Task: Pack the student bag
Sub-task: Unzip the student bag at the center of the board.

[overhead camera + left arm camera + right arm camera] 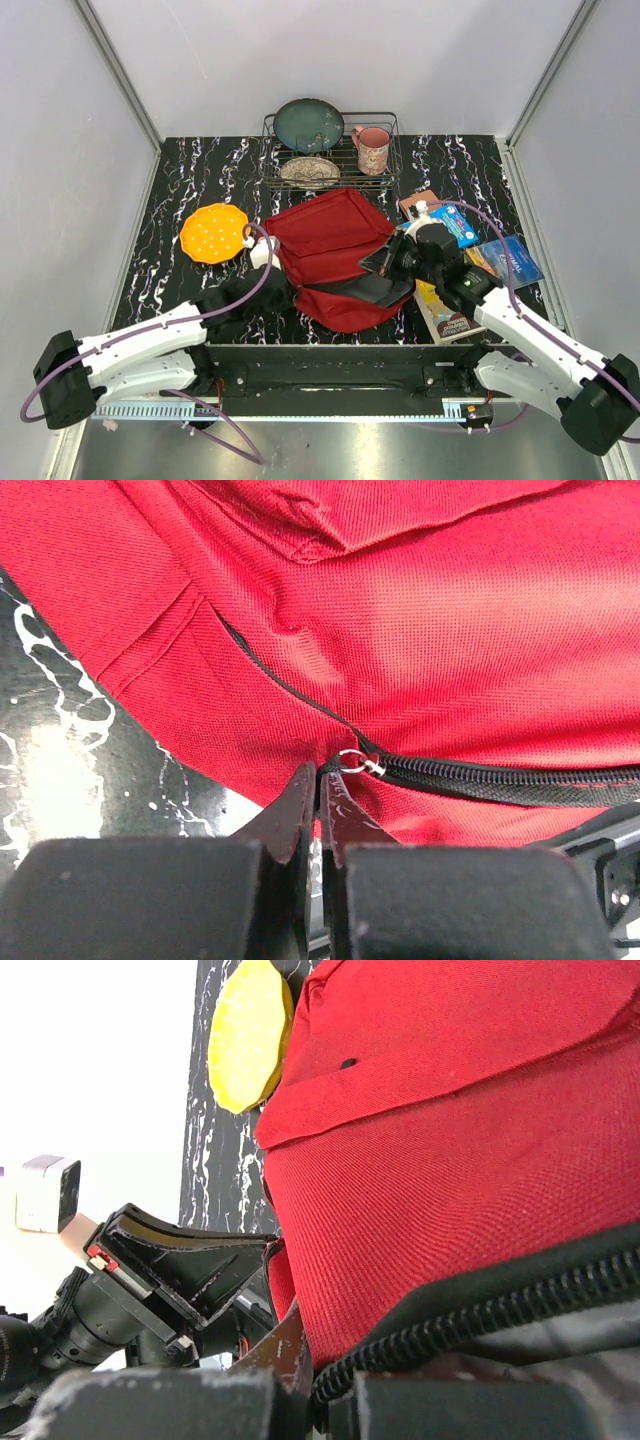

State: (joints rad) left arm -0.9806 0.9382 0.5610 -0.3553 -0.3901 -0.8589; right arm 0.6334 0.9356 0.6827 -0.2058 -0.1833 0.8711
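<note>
The student bag (335,255), a large red fabric backpack, lies flat in the middle of the table with its dark opening toward the near right. My left gripper (278,285) is at its near left edge. In the left wrist view this gripper (322,777) is shut on the black zipper pull, just below the small metal ring (352,760) where the black zipper (500,780) ends. My right gripper (376,268) is at the bag's right side. In the right wrist view it (325,1385) is shut on the bag's edge along the black zipper teeth (480,1315).
An orange plate (213,233) lies left of the bag. A wire dish rack (385,180) behind it holds a green plate (309,124), a patterned dish (309,171) and a pink mug (372,150). Books (450,312) and a blue booklet (512,262) lie to the right.
</note>
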